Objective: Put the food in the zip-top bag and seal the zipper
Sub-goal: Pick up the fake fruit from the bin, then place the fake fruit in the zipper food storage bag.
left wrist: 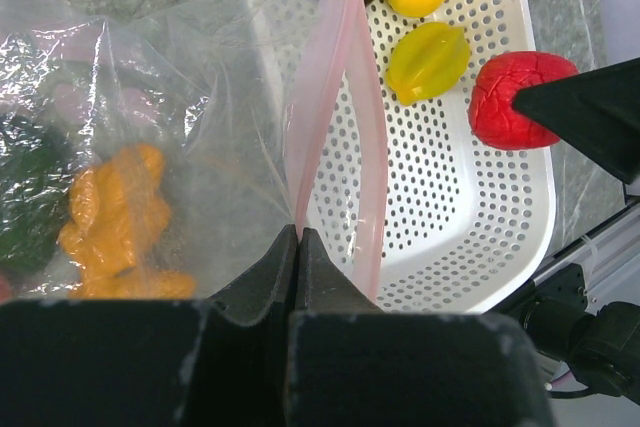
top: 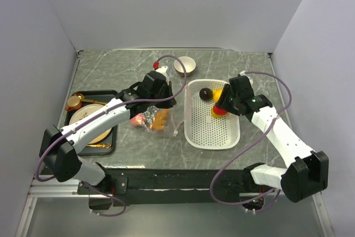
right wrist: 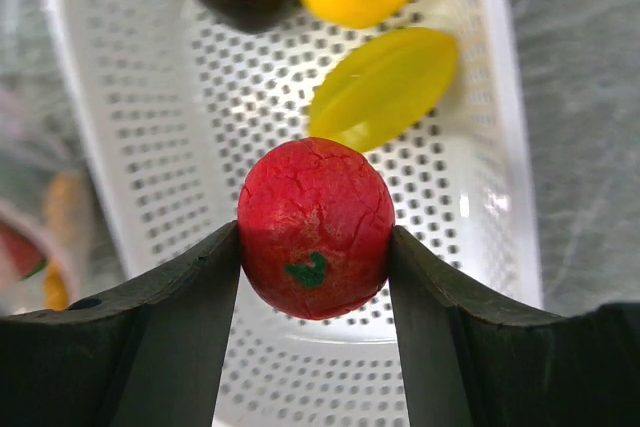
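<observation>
Bag: the zip-top bag [top: 151,117] is laid at mid-tabletop, just left of the white perforated basket [top: 213,131]; orange, pink and green food is seen inside it.
Left gripper: the left gripper [left wrist: 300,237] is pressed together on the bag's edge, partway along the zipper.
Zipper: the pink zipper [left wrist: 340,117] is run past the left fingers, its long axis along the basket's left wall; its two strips are parted, so the mouth is judged to face the basket.
Right gripper: the right gripper [right wrist: 315,242] is clamped on a red toy fruit [right wrist: 315,217] over the basket, near its right wall.
Coming move: the fruit is to be carried leftward, across the basket's left rim, into the mouth; the right arm is the nearer.
</observation>
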You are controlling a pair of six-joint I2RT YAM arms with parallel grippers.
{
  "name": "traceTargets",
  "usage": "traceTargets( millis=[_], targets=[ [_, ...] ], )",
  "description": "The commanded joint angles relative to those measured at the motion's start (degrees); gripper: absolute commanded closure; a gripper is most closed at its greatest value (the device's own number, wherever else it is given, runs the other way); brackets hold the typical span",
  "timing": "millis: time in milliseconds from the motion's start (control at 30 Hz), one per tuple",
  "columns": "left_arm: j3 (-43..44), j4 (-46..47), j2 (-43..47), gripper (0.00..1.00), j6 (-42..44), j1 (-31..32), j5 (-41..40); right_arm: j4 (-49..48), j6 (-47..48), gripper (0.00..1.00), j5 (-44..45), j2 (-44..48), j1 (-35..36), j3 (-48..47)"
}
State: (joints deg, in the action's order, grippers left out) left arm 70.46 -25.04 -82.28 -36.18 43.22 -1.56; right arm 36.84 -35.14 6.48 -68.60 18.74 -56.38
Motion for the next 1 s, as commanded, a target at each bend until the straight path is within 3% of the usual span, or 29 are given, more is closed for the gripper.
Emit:
traceTargets(
  millis=[0,200,367,567,867,967],
  targets=[
    [-0.2,1.4,1.0,0.99,0.0,0.2,0.6,-5.4,-2.9,0.68,-8.7,1.7,-0.2,-0.7],
    [-0.1,1.5,0.7,0.99,0.0,0.2,0.8,-14.9,-8.3,0.68,-18.4,4.4,0.4,1.4],
    [-0.3,1.4,0.9,0.99,-0.2,0.2,0.4,-20.2,-10.9,0.65,-19.7,5.2,5.3,1.2],
    [-0.8,2.1,1.6,0.99,-0.7,0.3,0.0,-19.5,-9.5,0.64,-18.2,0.9,11.0,-2.6],
    [-0.6,1.7,2.3,0.99,-0.6,0.2,-0.4,-18.8,-8.5,0.62,-17.2,-4.1,13.2,-5.0],
    [-0.8,1.8,2.6,0.99,-0.6,0.2,-0.4,-18.6,-7.4,0.58,-17.0,-5.1,14.0,-5.7]
  ],
)
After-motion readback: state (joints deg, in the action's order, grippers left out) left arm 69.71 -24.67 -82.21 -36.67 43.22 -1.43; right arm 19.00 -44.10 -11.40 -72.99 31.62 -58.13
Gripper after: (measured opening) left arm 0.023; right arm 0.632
